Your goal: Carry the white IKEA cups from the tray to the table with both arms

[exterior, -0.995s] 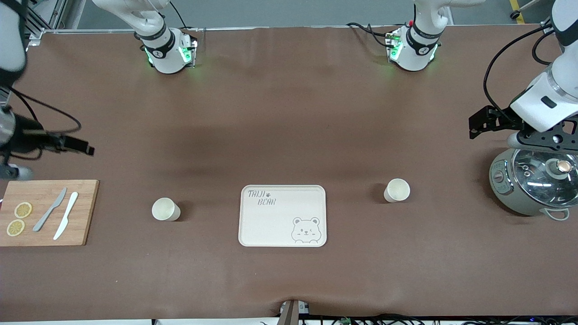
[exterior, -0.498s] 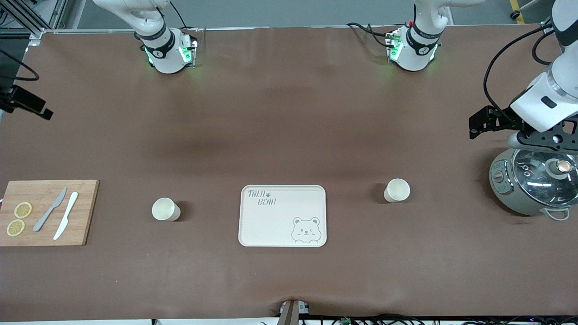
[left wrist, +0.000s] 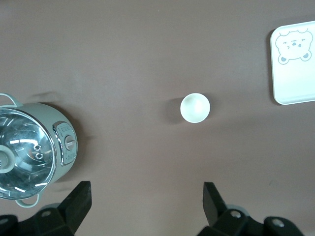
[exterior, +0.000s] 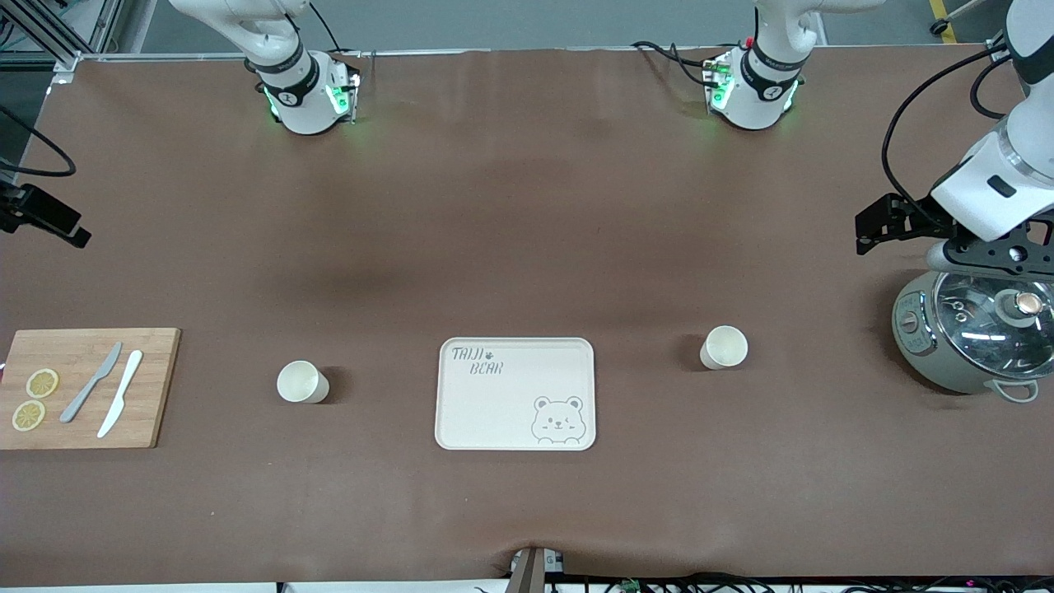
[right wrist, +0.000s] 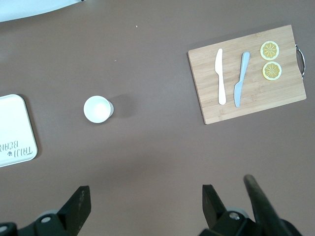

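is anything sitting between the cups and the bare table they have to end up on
Nothing visible: both white cups already stand on the brown table, one each side of the empty tray. Both grippers hang open and high.

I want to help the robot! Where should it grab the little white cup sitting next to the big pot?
Probably from straight above, pinching across the rim. The cup stands upright and open-mouthed on the table, round and slightly tapered, with no handle. The left gripper, open, hangs high above the table near the pot.
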Motion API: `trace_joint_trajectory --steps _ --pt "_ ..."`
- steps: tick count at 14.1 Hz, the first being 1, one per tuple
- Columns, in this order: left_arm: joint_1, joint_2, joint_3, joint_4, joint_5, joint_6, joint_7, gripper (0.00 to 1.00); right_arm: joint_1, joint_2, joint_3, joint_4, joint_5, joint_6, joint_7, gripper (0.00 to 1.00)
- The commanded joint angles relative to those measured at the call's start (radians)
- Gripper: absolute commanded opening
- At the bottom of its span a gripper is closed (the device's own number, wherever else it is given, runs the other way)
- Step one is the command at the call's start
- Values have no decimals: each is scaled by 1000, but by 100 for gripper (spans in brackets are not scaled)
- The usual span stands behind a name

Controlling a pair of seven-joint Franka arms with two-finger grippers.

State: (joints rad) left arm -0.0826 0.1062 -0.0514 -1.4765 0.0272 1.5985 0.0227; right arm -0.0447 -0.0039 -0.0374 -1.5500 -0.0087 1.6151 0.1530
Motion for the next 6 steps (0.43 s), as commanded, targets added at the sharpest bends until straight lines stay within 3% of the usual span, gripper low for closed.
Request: trace_joint_trajectory --steps 1,6 --pt "0 -3 -2 -1 5 8 -10 100 -14 -2 11 -13 -16 8 17 100" --pt "1 -3 -2 -1 5 8 -10 100 -14 8 11 -15 -16 8 17 100"
